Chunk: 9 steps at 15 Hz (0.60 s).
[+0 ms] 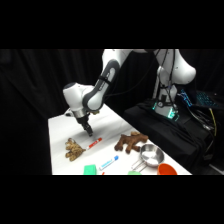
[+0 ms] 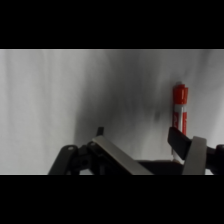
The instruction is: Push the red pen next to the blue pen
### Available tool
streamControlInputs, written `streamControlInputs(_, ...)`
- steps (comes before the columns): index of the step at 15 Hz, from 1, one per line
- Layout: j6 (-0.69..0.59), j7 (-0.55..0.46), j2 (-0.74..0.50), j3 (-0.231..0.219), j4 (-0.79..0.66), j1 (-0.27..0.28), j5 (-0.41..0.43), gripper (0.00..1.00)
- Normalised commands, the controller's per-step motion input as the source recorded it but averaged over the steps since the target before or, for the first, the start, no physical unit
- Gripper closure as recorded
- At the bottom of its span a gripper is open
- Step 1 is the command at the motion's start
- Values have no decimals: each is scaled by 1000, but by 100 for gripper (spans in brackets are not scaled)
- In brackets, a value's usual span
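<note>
Black two-finger gripper [image 1: 89,132] spread, low beside short white-barrelled red pen [image 1: 94,143]. Risk: off-centre push spinning it away from light-blue-tipped blue pen [image 1: 109,162].

White arm bent down from the upper right, hand [image 1: 88,131] low over the table, fingers [image 2: 181,141] apart.

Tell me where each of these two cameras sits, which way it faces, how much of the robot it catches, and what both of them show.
Side view: stands beside the table, looking across and down; shows the arm from base to gripper, lowered by the red pen, with the blue pen nearer the front edge.
Wrist view: rides the wrist, looking past the gripper at the tabletop; only the black linkage and fingers show.
Shared: the red pen, the gripper and the white tabletop.
</note>
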Motion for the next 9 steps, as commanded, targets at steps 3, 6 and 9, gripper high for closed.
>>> streamControlInputs(3,171,-193,88,95,12,-105,115,0)
streamControlInputs(6,191,-162,36,94,-30,-90,103,0)
streamControlInputs(9,190,-136,-31,102,-98,-58,85,0)
